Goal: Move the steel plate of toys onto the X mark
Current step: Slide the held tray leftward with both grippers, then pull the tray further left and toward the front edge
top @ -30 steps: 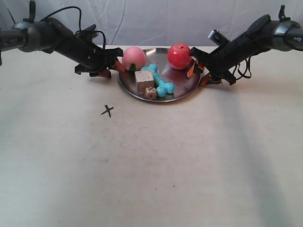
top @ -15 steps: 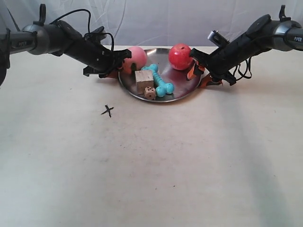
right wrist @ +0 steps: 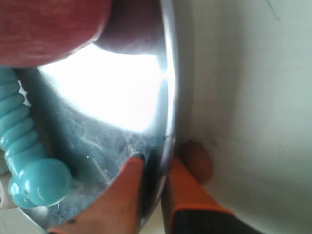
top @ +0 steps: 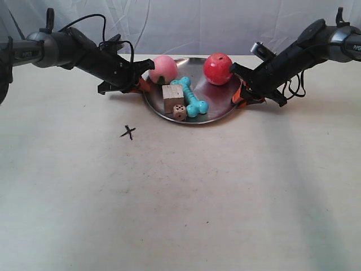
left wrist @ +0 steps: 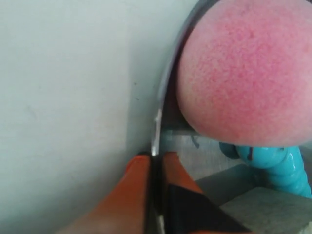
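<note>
Steel plate (top: 221, 97): on the table (top: 180, 197), 1 o'clock of the X mark (top: 128, 132), well apart.
Dog-bone (top: 190, 97): long axis runs 11 to 5 o'clock.
Left gripper (left wrist: 156, 156): pinches the rim at 9 o'clock, by the peach (top: 163, 69).
Right gripper (right wrist: 156, 158): pinches the rim at 3 o'clock, near the apple (top: 218, 68).
Room: open tabletop around the X mark.
Change: fingers were spread a second ago; plate has barely shifted.

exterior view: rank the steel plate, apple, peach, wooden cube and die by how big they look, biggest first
1. steel plate
2. red apple and pink peach, which look about alike, so no ranking between them
3. wooden cube
4. die
</note>
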You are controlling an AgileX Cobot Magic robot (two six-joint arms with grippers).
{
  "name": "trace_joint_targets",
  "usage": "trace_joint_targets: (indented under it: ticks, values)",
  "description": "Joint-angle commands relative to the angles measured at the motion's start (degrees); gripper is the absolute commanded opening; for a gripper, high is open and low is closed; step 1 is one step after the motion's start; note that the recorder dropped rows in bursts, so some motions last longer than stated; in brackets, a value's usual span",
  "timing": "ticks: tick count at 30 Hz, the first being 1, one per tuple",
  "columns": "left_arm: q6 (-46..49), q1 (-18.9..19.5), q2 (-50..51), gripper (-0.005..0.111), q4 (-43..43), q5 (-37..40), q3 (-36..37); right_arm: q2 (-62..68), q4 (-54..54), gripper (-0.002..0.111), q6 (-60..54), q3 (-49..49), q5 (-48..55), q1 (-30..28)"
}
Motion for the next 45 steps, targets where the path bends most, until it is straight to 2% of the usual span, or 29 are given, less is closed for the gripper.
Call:
trace_joint_targets:
  ticks: [1, 13, 27, 36, 45]
  values:
    - [-0.84, -1.13, 0.46, 0.0, -0.69, 7.37, 0.47, 0.69, 5.26, -0.001, -2.18, 0.43, 4.36, 1.21]
    - [-5.3, 2.61, -4.7, 0.0, 4.32, 13.08, 0.47, -0.8, 10.96, -0.001, 0.35, 0.43, 8.38, 1.99]
    - [-8.5, 5.06, -9.1, 0.0, 11.33, 23.11, 0.96, -2.66, 12.94, -0.001, 4.9, 0.43, 10.33, 7.5]
    - [-8.28, 9.83, -17.92, 0.0, 14.12, 25.7, 9.81, -5.86, 12.84, -0.001, 6.64, 0.43, 10.33, 11.46]
    - [-7.65, 13.98, -28.04, 0.0, 16.01, 25.01, 23.87, -7.94, 4.83, -0.001, 11.35, 0.43, 10.33, 16.45]
